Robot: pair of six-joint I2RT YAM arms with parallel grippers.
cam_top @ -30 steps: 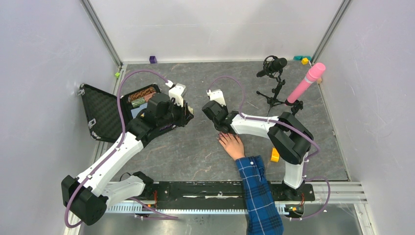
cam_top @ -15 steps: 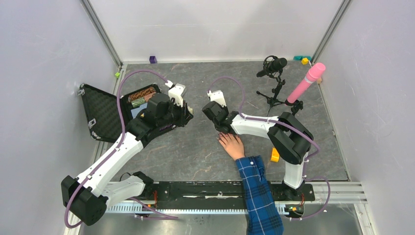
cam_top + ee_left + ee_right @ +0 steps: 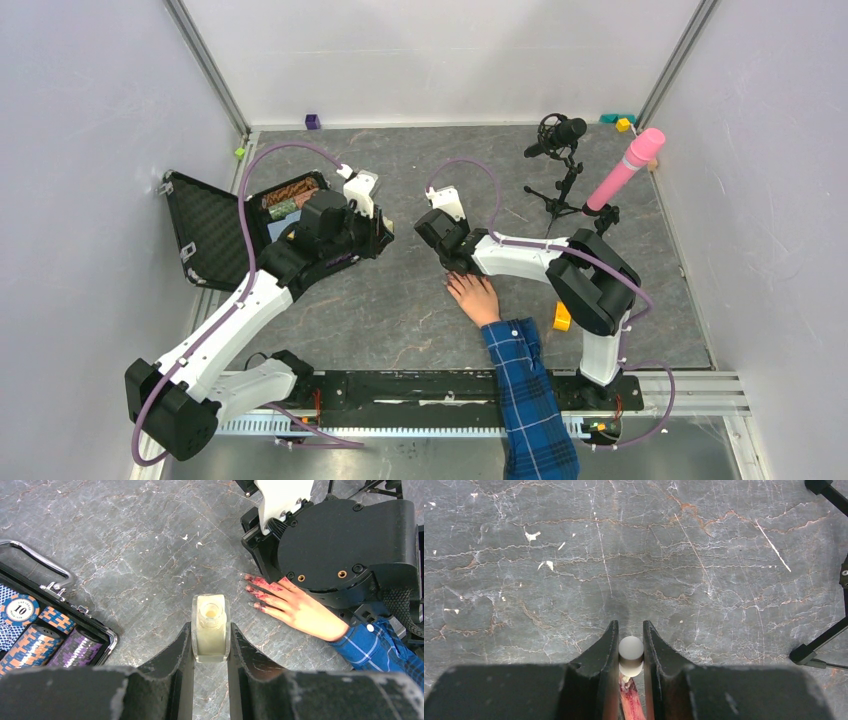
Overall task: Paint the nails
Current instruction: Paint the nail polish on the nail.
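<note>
A pale hand (image 3: 478, 298) in a blue plaid sleeve (image 3: 525, 385) lies flat on the grey table. The nails (image 3: 249, 587) and fingertips are smeared dark pinkish red. My right gripper (image 3: 452, 266) hangs right over the fingertips. My right gripper (image 3: 630, 630) is shut on a round white brush cap (image 3: 630, 649), and the brush tip below it meets a red-stained finger (image 3: 631, 702). My left gripper (image 3: 210, 630) is shut on a small open bottle (image 3: 211, 612) of pale liquid, held upright to the left of the hand. From above, the left gripper (image 3: 384, 236) sits apart from the hand.
An open black case (image 3: 212, 235) of poker chips (image 3: 30, 630) lies at the left. A microphone on a tripod (image 3: 560, 140) and a pink cylinder (image 3: 625, 170) stand at the back right. A yellow object (image 3: 562, 317) lies by the right arm's base.
</note>
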